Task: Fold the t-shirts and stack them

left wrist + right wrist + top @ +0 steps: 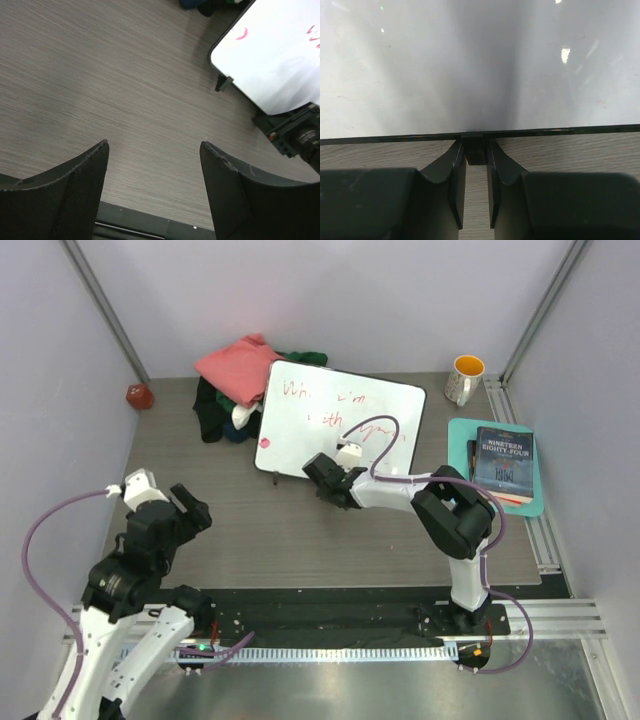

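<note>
several t-shirts [235,380] are lying in a loose, unfolded heap at the far left of the wooden table [300,530], and we are not touching any of them. the salmon-pink shirt [238,362] is sitting on top, a dark green one [303,358] is peeking out behind it, and a black one [209,410] and a bit of white cloth [243,416] are showing below. a whiteboard [340,420] with red scribbles is lying just right of the heap, its left edge touching or overlapping the cloth.

we are reaching our right gripper [475,149] to the near edge of that whiteboard. its jaws are standing nearly together, pinching a small black foot [475,155] that is sticking out from under the board's dark rim.

we are keeping our left gripper [154,145] over bare table near the left front, well apart from the shirts. its fingers [85,185] are spread wide with nothing between them. from its wrist camera we are seeing the board's near left corner and another black foot [223,82] beneath it.

a mug [464,380] with a yellow inside is standing at the far right. a copy of nineteen eighty-four [503,462] is resting on a teal mat [460,435] by the right edge. a small red object [139,395] is sitting at the far left corner.
</note>
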### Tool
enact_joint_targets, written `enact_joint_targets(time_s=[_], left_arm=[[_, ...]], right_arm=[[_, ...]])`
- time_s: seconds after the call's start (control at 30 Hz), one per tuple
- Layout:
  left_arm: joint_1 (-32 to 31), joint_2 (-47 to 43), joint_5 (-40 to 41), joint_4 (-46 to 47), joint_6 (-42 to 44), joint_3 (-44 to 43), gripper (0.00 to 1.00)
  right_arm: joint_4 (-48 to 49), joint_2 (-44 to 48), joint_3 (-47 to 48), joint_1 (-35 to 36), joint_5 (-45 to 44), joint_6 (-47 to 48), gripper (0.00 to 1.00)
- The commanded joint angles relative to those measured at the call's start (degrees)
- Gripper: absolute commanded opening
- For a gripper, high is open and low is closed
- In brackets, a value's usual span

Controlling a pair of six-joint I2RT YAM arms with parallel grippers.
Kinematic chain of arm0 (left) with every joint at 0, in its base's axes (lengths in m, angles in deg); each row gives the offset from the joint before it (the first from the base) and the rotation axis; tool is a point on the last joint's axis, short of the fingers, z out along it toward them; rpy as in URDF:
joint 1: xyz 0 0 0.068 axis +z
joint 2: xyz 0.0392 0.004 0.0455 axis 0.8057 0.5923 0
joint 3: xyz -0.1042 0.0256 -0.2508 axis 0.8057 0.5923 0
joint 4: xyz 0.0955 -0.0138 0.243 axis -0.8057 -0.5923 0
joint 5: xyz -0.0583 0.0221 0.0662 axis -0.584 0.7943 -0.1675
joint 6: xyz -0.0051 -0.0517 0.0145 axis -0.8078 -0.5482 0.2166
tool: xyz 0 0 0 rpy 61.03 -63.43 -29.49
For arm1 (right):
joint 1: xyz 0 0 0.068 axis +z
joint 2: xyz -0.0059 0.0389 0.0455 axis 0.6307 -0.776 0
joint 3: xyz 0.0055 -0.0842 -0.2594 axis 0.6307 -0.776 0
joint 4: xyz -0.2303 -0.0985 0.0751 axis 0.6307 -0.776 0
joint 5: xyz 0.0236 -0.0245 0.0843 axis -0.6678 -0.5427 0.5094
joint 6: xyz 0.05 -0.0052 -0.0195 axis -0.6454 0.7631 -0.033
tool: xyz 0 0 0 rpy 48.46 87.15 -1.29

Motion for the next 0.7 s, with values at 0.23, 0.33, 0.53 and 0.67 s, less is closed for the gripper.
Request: enact_joint_targets(time_s=[0.23, 0.33, 0.53, 0.67], left_arm=[[-0.1, 24.8, 0.7, 21.2, 5.0, -4.6, 0.76], [1.6, 30.8, -1.2, 27.8, 4.2, -4.8, 0.76], [4.3, 45.2, -7.1, 36.0, 5.0, -9.2, 0.79], [5.5, 54.3, -11.2, 39.7, 7.1, -15.0, 0.80]], right_arm=[[-8.5, -1.6, -3.0, -3.1, -2.7, 1.7, 0.01], [-9.2, -0.7, -3.6, -4.5, -2.4, 2.9, 0.01], [-9.6, 0.6, -4.8, -9.0, -0.6, 5.5, 0.01], [-9.8, 0.3, -4.6, -10.1, -0.4, 7.4, 0.01]])
